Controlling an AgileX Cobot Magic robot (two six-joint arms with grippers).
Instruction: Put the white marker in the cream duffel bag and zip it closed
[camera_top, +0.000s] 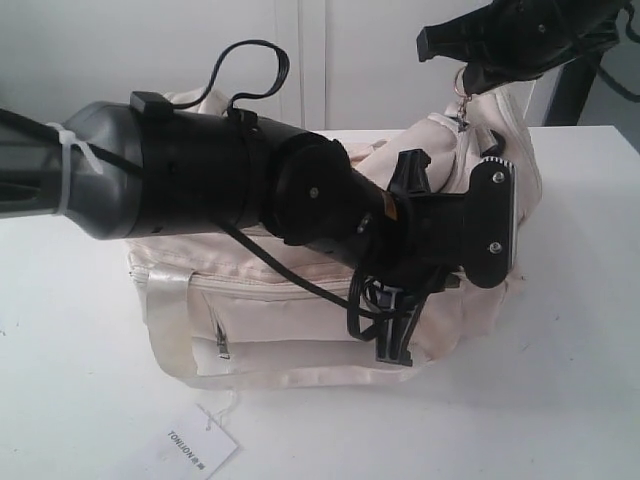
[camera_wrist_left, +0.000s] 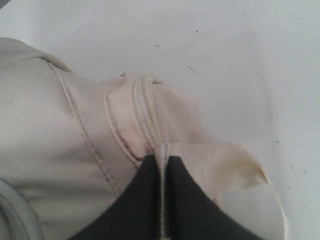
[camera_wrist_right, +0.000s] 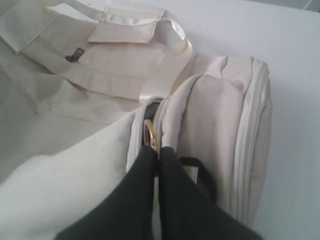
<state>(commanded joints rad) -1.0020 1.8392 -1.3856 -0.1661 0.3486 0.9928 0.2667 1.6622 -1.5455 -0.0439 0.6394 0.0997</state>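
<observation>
Glossy black left arm (camera_top: 200, 170) crosses and hides much of the soft, seamed cream duffel bag (camera_top: 300, 310), which rests on a smooth white bench (camera_top: 560, 400) before a pale wall (camera_top: 150, 50). Left end effector (camera_wrist_left: 161, 162) is clamped on the bag's woven edge. Right end effector (camera_wrist_right: 157, 152) is closed on a gold ring (camera_wrist_right: 149, 136). Bag opening hidden.

Exterior view: off arms, front of table (camera_top: 90, 400), slightly raised, faces cream duffel bag (camera_top: 300, 310) side-on, wall (camera_top: 150, 40) behind; left arm (camera_top: 200, 170) close to lens, hides much of bag. Left wrist view: hard against bag fabric, looks down past left gripper (camera_wrist_left: 162, 159) to white tabletop. Right wrist view: equally near, looks past right gripper (camera_wrist_right: 158, 150) along bag's end — all three share bag and tabletop
</observation>
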